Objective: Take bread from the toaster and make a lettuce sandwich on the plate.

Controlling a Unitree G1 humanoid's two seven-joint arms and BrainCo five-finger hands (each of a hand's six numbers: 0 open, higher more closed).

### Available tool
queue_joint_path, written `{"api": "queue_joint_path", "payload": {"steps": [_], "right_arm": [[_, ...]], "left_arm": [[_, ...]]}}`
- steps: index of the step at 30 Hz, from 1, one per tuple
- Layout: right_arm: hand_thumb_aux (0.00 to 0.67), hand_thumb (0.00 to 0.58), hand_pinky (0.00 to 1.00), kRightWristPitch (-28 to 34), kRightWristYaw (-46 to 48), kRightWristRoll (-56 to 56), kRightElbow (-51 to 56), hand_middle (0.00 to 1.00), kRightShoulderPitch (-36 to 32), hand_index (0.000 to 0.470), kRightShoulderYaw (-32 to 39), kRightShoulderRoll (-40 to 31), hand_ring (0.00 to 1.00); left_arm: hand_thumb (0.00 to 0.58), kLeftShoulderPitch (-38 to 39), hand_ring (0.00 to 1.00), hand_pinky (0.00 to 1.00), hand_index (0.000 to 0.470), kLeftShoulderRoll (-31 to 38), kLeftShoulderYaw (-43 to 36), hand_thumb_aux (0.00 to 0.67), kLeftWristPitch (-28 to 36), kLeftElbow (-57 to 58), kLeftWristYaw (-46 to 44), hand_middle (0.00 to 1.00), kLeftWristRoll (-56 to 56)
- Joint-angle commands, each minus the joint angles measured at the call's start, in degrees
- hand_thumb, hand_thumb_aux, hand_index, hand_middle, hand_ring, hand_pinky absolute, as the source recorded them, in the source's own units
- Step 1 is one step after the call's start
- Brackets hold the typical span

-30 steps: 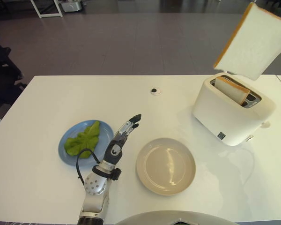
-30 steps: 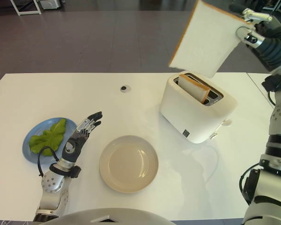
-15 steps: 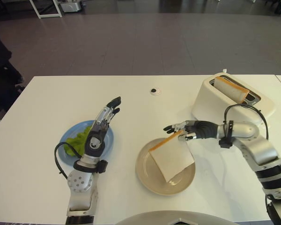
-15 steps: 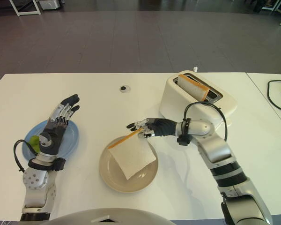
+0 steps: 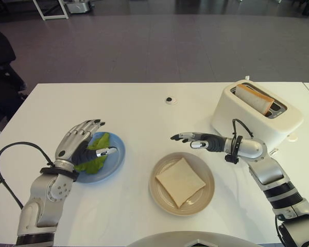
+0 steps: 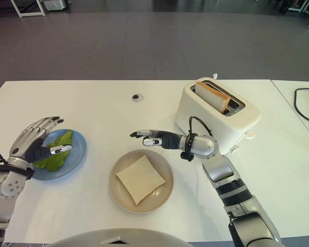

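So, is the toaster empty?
No, a slice of bread stands upright in the slot of the toaster.

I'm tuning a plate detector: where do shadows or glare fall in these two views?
Left eye view: the bread throws a thin shadow onto the plate along its near edge; the left hand shades part of the lettuce. Right eye view: the glossy table carries a faint reflection before the toaster; I see no harsh glare.
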Motion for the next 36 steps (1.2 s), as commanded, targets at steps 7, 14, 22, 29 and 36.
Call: {"api": "queue_joint_path", "payload": {"steps": [7, 14, 22, 29, 36], "right_arm": [[0.000, 0.000, 0.00, -1.1, -0.2, 2.9, -3.1, 0.00, 2.5, 0.000, -4.8, 0.7, 0.00], [0.000, 0.000, 0.00, -1.4, -0.3, 2.7, -4.5, 0.00, 3.5, 0.000, -5.3, 0.8, 0.00], [0.000, 0.000, 0.00, -2.0, -0.5, 2.3, -4.4, 0.00, 3.3, 0.000, -5.6, 1.0, 0.00], [0.000, 0.000, 0.00, -2.7, -0.8, 2.1, -3.9, 0.00, 3.0, 0.000, -6.1, 1.2, 0.00], [0.000, 0.000, 0.00, -3.4, -1.4, 1.7, -3.0, 0.00, 2.6, 0.000, -6.4, 1.6, 0.00]], "left_arm": [[0.532, 3.6, 0.00, 0.00, 0.335, 3.5, -4.3, 0.478, 3.8, 5.7, 1.6, 0.00, 3.7], [0.568, 2.5, 0.00, 0.00, 0.404, 3.4, -8.0, 0.575, 2.5, 10.3, 3.4, 0.00, 1.7], [0.580, 2.3, 0.00, 0.00, 0.470, 4.4, -10.0, 0.670, 2.5, 11.6, 4.9, 0.00, -0.1], [0.580, 3.2, 0.00, 0.00, 0.470, 5.6, -8.3, 0.670, 2.2, 8.4, 6.8, 0.00, -2.0], [0.580, 5.7, 0.00, 0.00, 0.470, 5.6, -2.6, 0.670, 1.9, -1.6, 5.7, 0.00, -5.9]]}}
